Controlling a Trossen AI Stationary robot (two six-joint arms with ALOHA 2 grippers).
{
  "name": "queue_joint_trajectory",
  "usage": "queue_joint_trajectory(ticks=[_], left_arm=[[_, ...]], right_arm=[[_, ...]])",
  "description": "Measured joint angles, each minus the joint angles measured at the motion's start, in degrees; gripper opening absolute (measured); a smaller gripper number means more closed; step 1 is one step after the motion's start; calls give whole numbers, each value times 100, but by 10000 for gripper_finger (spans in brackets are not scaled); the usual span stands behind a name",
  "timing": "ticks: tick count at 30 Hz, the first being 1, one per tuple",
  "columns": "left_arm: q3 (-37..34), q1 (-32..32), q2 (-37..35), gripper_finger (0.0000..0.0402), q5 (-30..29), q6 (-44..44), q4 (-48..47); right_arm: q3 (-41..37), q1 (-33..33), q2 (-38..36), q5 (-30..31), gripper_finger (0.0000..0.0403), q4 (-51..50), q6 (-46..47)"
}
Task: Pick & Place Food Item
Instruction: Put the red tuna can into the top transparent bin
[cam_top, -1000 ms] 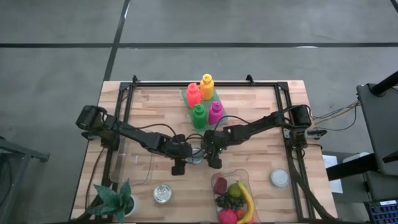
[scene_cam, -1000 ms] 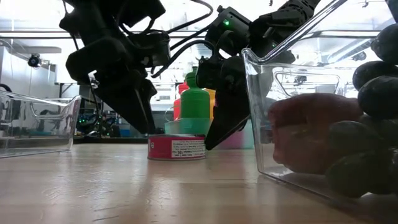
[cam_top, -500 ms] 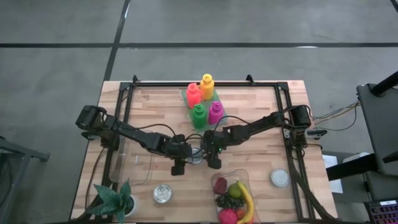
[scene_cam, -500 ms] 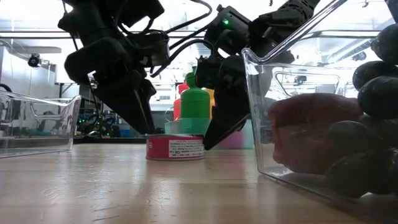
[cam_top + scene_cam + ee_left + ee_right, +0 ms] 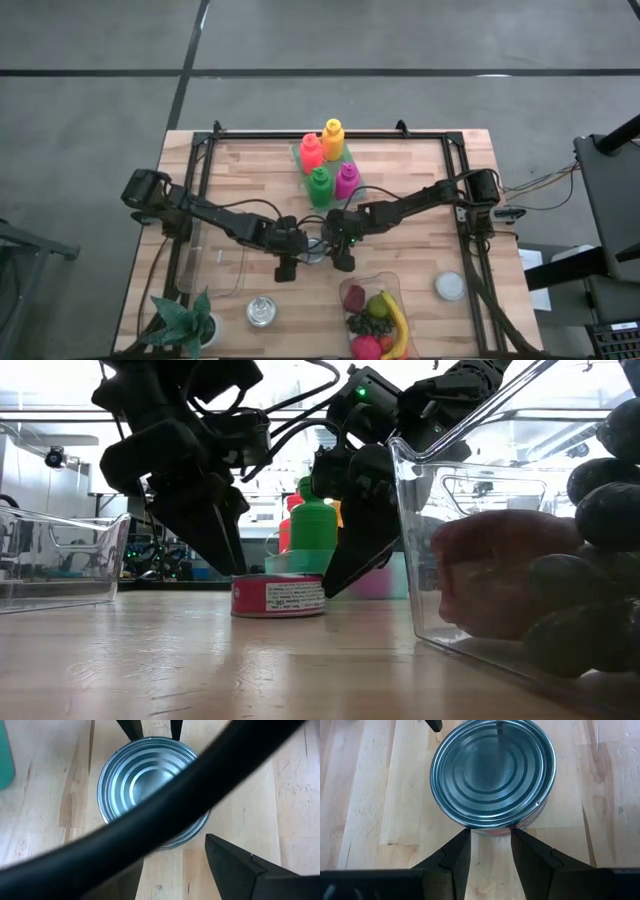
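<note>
A short round metal can with a red paper label (image 5: 278,596) stands upright on the wooden table (image 5: 200,670), near its middle, in front of a cluster of coloured plastic bottles (image 5: 327,160) on a green tray. Its ribbed silver lid faces up (image 5: 492,772).

The left gripper (image 5: 225,550) comes down at a slant on one side of the can, its dark fingers (image 5: 240,865) spread less wide than the can and reaching only to the height of the rim; it grips nothing. The right gripper (image 5: 345,565) slants in from the opposite side, so the two meet in a V over the can. Its fingers (image 5: 455,855) stand a narrow gap apart, tips touching or nearly touching the can's edge, not clamped on it.

In the high view both dark arms stretch low from their bases at the table's two side edges toward the centre, wrists angled down.

A clear plastic bin (image 5: 372,318) holding toy fruit, a yellow banana among them, sits at the near edge. A second clear bin (image 5: 60,560) stands on the left side. A small potted plant (image 5: 185,320), a glass jar (image 5: 261,311) and a white lidded cup (image 5: 450,286) lie near the front.
</note>
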Motion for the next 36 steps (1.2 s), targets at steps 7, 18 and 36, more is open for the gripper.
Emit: queue_joint_trajectory(ticks=[7, 18, 36], left_arm=[[-139, -2, 4, 213, 27, 4, 161], [-494, -33, -32, 213, -30, -116, 619], [-190, -11, -875, 213, -280, -18, -616]], right_arm=[[113, -4, -4, 57, 134, 126, -30], [387, -2, -15, -179, 134, 544, -27], [373, -4, -17, -227, 134, -41, -24]])
